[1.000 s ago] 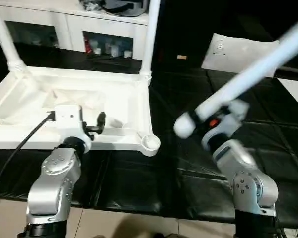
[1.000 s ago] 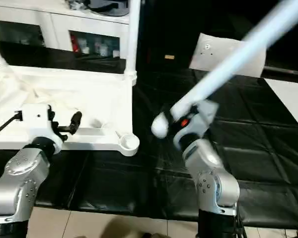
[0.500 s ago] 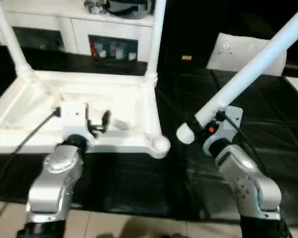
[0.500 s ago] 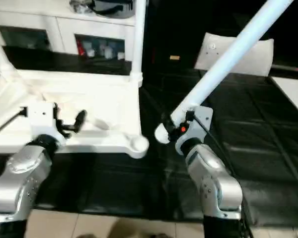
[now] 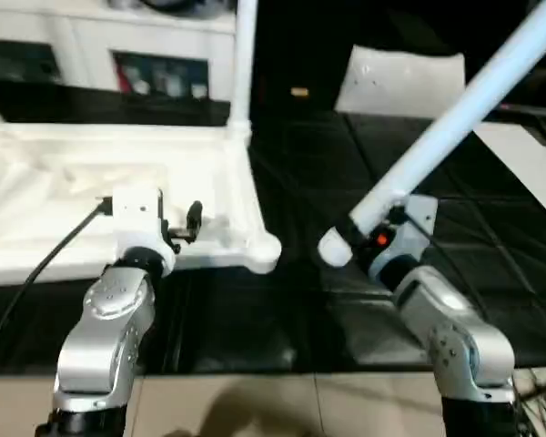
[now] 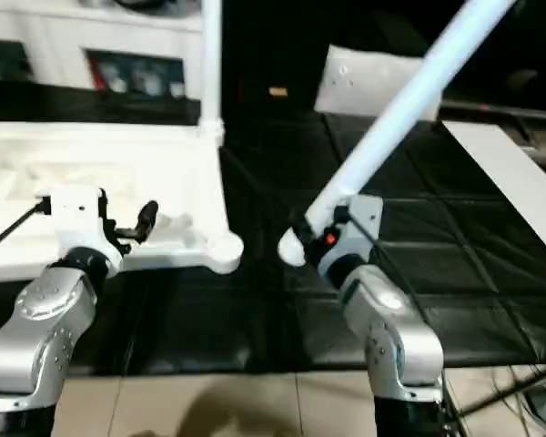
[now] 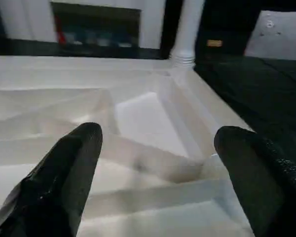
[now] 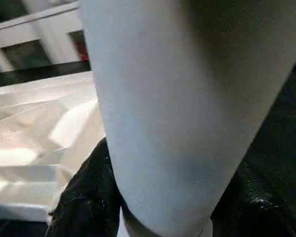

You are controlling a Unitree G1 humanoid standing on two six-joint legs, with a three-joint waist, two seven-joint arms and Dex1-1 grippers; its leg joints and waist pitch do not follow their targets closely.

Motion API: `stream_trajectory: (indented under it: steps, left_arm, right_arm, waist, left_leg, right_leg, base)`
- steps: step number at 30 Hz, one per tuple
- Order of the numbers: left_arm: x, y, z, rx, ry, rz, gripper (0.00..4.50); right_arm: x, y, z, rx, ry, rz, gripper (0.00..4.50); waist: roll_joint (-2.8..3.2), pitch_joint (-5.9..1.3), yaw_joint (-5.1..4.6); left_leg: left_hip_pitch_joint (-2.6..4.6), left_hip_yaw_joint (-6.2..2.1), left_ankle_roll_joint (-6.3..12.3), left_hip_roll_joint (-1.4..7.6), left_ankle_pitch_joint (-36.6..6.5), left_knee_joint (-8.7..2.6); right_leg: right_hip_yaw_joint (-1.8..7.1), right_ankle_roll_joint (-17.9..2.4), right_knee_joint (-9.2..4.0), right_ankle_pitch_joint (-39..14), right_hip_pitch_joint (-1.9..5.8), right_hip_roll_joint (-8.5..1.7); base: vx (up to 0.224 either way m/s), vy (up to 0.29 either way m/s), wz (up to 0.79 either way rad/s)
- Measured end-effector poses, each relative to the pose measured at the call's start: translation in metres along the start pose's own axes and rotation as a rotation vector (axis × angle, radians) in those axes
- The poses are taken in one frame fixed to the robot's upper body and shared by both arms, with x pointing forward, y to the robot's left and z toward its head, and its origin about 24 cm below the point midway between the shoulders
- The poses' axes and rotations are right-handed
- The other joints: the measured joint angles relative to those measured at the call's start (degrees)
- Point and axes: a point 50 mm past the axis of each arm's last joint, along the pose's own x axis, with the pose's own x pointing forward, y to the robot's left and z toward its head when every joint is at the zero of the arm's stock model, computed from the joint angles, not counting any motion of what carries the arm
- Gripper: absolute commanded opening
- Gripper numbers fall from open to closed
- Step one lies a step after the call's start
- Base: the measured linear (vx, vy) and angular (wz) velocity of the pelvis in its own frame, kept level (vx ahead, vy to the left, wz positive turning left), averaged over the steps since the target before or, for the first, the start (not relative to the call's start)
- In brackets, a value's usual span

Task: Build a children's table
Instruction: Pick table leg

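The children's table top (image 5: 64, 182) lies upside down on the black mat, its ribbed underside (image 7: 138, 118) facing up. One white leg (image 5: 244, 55) stands in the far right corner socket. The near right corner socket (image 5: 264, 253) is empty. My left gripper (image 5: 177, 228) hovers open over the top's near edge, its black fingers (image 7: 64, 168) spread with nothing between them. My right gripper (image 5: 379, 223) is shut on another long white leg (image 5: 464, 114) that slants up to the right. That leg's rounded lower end (image 5: 333, 248) hangs just right of the empty socket.
White cabinets with glass doors (image 5: 155, 73) stand behind the table top. A flat white panel (image 5: 400, 82) lies at the back right, and another white sheet (image 5: 528, 164) at the right. A black cable (image 5: 45, 264) runs from my left wrist. The mat's front edge meets tiled floor (image 5: 255, 401).
The camera has shifted, so the table top shows further left. My right gripper has tilted its leg more upright, with the lower end staying near the empty corner socket. The left gripper holds its place.
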Motion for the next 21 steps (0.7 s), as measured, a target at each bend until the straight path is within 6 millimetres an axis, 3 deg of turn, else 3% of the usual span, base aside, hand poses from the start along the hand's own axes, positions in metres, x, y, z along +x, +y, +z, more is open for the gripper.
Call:
stream_trajectory:
  steps: [5, 13, 17, 21]
  left_arm:
    - [-0.002, 0.004, -0.001, 0.063, 0.01, -0.033, 4.12]
    - [-0.002, -0.004, -0.002, 0.106, 0.023, -0.221, 4.48]
    - [0.012, -0.007, -0.002, 0.237, 0.03, -0.356, 4.5]
    - [0.028, -0.007, 0.003, 0.315, 0.035, -0.442, 4.5]
  right_arm:
    - [0.001, 0.004, -0.001, -0.029, 0.0, 0.023, 1.91]
    - [0.001, 0.007, 0.001, -0.077, -0.016, 0.114, 1.91]
    - [0.002, 0.008, 0.004, -0.086, -0.101, 0.134, 1.91]
    - [0.004, 0.007, 0.009, -0.089, -0.122, 0.134, 1.91]
  waist:
    - [0.87, 0.59, 0.15]
    - [0.78, 0.54, 0.21]
    - [0.79, 0.61, 0.58]
    - [0.89, 0.64, 0.34]
  left_leg:
    - [0.01, -0.23, -0.04, -0.08, 0.03, -0.01]
    - [-0.02, 0.14, 0.11, -0.71, 0.11, 0.03]
    - [-0.05, 0.17, 0.2, -0.76, 0.17, 0.03]
    - [-0.04, 0.17, 0.2, -0.76, 0.17, 0.03]
  right_leg:
    - [-0.14, 0.02, -1.11, 0.01, 0.69, -0.03]
    - [0.32, 0.41, -1.96, 0.73, 0.89, -0.6]
    - [0.4, 0.49, -1.89, 0.99, 0.79, -0.62]
    - [0.41, 0.43, -1.9, 1.68, 0.77, -0.62]
  base:
    - [-0.059, 0.027, 0.01]
    - [-0.011, 0.034, -0.03]
    - [0.0, 0.0, 0.0]
    - [0.0, 0.0, 0.0]
